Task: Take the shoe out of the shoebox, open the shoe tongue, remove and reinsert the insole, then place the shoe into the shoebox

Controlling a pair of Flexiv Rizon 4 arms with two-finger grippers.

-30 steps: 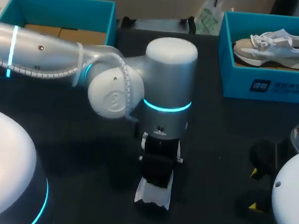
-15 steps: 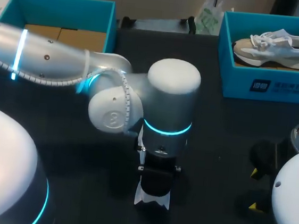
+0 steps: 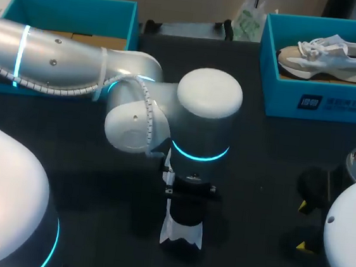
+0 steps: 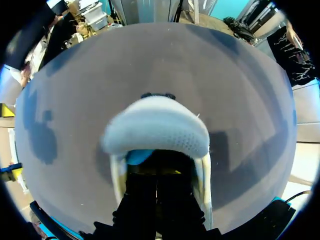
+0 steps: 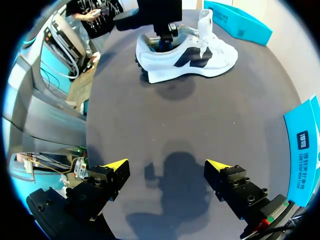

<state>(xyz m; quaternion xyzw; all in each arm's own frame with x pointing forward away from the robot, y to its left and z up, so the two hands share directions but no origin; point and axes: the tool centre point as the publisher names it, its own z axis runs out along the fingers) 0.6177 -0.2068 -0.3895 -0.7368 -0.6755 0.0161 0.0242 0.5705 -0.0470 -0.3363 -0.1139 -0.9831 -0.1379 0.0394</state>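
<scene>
From above, my left arm [image 3: 167,119] hides most of the white shoe [image 3: 181,234] at the near middle of the desk [image 3: 266,200]. My right wrist view shows it whole, upright on its sole, well apart from the far-right shoebox [image 3: 321,104]. My left pincer [image 4: 157,185] points straight down into the shoe's opening; I cannot tell its grip. My right pincer [image 5: 166,166] hovers spread over the desk.

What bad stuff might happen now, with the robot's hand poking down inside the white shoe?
The left gripper reaches into the white shoe on the table, while the right gripper hangs open, apart from it. Nothing holds the shoe down, so a pull from inside might lift or tip the whole shoe. In the head view the left arm hides most of the shoe, so a slip there would be hard to spot.
</scene>
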